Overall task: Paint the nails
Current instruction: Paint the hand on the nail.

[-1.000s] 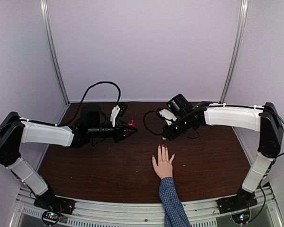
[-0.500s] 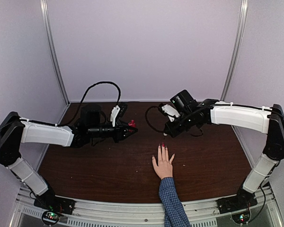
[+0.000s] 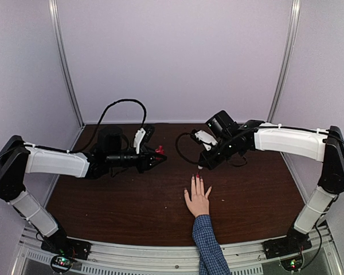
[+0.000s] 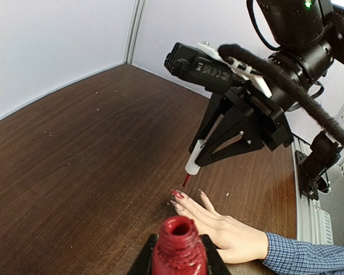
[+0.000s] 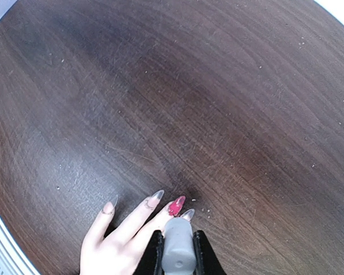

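Top external view: light-skinned human hand with blue checked sleeve (image 3: 198, 199) lying flat, palm down, on the dark brown wooden table (image 3: 103, 195), between the two arms and nearer the right one.
Nails: long, pointed fingernails (image 5: 176, 205) at the spread fingertips; one coated glossy red, the neighbouring ones seemingly bare or clear; in the left wrist view a second one (image 4: 175, 206) perhaps tinted, not certain.
Handling: living fingers, soft and liable to shift; nails thin, stiff and slick, wet coat easily smeared. Not for gripping, only light brush contact along each nail, by judgement.
Right gripper (image 5: 178, 252): closed tight on the white cap handle of the polish brush (image 4: 193, 162), red bristle tip (image 4: 185, 181) poised just above the fingertips, close to the painted nail.
Left gripper (image 4: 178, 264): clamped around the small red glass polish bottle (image 4: 178, 247), held upright, well apart from the hand.
Container: bottle uncapped, neck rim smeared red; polish level inside not visible.
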Robot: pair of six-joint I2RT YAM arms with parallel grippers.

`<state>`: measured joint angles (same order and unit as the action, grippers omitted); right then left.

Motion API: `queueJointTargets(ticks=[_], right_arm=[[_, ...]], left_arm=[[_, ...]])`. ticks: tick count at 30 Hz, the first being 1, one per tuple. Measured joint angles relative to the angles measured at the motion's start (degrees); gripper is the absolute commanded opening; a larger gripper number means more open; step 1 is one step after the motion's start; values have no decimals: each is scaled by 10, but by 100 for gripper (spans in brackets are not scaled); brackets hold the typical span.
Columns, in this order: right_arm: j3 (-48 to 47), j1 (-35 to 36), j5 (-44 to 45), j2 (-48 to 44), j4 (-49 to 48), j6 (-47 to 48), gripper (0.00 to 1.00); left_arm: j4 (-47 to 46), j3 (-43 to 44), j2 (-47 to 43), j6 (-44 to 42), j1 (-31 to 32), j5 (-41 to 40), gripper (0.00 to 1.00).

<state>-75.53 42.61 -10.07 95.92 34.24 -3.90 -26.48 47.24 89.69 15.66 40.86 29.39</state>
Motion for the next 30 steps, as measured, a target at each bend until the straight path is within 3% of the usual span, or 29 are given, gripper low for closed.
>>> queueJointTargets(ticks=[30], right_arm=[[-1, 0, -15, 20, 10, 8, 0]], left_arm=[[-1, 0, 0, 0, 0, 0, 0]])
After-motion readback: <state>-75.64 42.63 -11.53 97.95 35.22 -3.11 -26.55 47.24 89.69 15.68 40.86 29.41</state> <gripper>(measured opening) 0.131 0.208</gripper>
